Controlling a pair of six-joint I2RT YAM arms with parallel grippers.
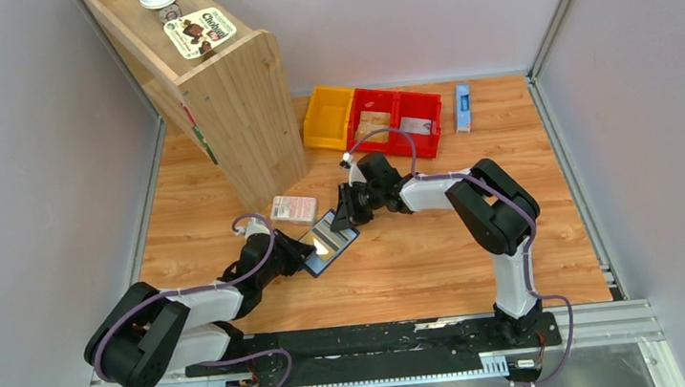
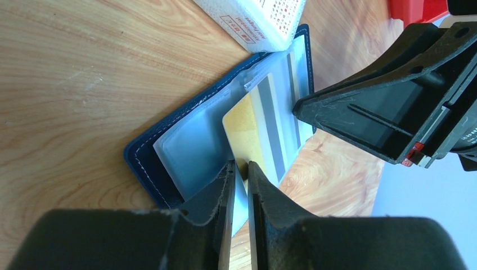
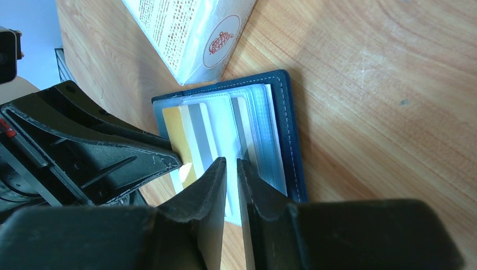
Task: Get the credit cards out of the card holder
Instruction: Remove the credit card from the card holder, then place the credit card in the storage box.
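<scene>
**Two tools close in on an open card holder**

From the near edge of the table [image 1: 405,273], the left arm reaches in from 8 o'clock. The left tool [image 2: 241,166] has its jaws drawn narrow, nipping the near end of a tan-yellow card [image 2: 243,126]. The card is thin and flat, gold-toned along one long side, with a broad grey stripe down the other. Whether it is clear of its sleeve cannot be told.

The card sits in the card holder [image 1: 331,241], which lies open on the table, a little toward 9 o'clock from the middle. The holder is a small navy bifold with pale stitching round its edge and a fan of clear, blue-grey plastic sleeves inside.

The right tool [image 3: 230,161] comes in from 2 o'clock, facing the left one. Its jaws are narrow too, pinched on the edge of the sleeves just beside the card. The tips of the two tools stand close together over the holder.

At the holder's far corner, toward 11 o'clock, rests a pink-and-white packet [image 1: 293,208]. Beyond it stands a wooden shelf [image 1: 244,117]. Along the far edge at 12 o'clock sit a yellow bin [image 1: 328,139] and red bins [image 1: 400,94] side by side. A blue-and-white box [image 1: 463,107] lies near them at 1 o'clock.
</scene>
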